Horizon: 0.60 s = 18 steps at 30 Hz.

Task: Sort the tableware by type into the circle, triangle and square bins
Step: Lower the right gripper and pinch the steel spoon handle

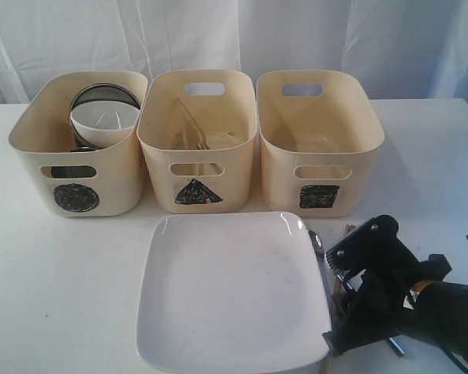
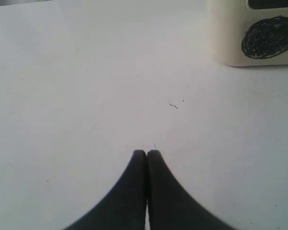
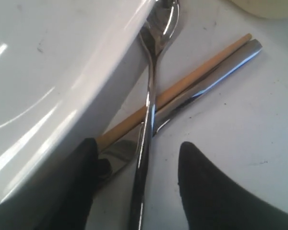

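Exterior view: the large square white plate [image 1: 226, 296] lies at 6 o'clock on the white surface [image 1: 62, 296]. Behind it stand the circle bin [image 1: 31, 156] at 10 o'clock, the triangle bin [image 1: 160, 175] at 12 and the square bin [image 1: 351, 167] at 2. In the circle bin a small white bowl [image 1: 103, 125] sits in front of a steel vessel [image 1: 105, 92], of which only the rim shows. What lies in the other two bins is too faint to name. The black right arm [image 1: 421, 312] is at 4 o'clock, just beside the plate's edge, and covers most of the cutlery there. Left wrist view: the left claw [image 2: 146, 153] is closed, tips touching, over bare surface, and the frame cuts off all but a corner of the circle bin. Right wrist view: the right claw [image 3: 138, 145] is open, its fingers either side of a steel spoon [image 3: 151, 86]. The spoon's bowl is partly tucked under the plate's rim. A wooden chopstick [image 3: 192, 79] and a second steel handle [image 3: 221, 69] cross beneath it, their near ends hidden.
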### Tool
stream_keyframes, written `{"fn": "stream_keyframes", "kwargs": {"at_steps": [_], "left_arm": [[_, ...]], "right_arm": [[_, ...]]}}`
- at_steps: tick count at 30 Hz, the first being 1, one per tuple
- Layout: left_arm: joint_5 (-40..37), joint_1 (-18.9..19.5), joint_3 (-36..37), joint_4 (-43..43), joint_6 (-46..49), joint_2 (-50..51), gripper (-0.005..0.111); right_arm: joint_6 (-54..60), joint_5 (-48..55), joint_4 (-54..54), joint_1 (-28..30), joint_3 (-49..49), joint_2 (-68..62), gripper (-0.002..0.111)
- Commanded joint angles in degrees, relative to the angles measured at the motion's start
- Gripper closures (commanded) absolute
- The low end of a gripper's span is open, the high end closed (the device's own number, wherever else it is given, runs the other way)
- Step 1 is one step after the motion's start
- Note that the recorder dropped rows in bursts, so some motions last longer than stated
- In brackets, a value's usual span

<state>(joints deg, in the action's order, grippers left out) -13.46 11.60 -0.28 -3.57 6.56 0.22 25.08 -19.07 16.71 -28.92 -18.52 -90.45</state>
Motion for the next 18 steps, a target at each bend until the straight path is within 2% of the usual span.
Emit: {"fn": "stream_keyframes", "kwargs": {"at_steps": [1,10,15,18], "left_arm": [[0.1,-0.3,0.3,-0.6,-0.1,-0.2,0.107],[0.1,-0.3,0.3,-0.6,-0.1,-0.2,0.107],[0.1,-0.3,0.3,-0.6,-0.1,-0.2,0.107],[0.1,-0.3,0.3,-0.6,-0.1,-0.2,0.107]], "right_arm": [[0.7,-0.3,-0.1,0.4,-1.0,-1.6,0.068],[0.7,-0.6,-0.1,0.4,-1.7,-5.6,0.086],[0.7,-1.8,-0.1,0.4,-1.7,-6.0,0.105],[0.6,-3.5,1.5,0.4,-1.7,-6.0,0.108]]}}
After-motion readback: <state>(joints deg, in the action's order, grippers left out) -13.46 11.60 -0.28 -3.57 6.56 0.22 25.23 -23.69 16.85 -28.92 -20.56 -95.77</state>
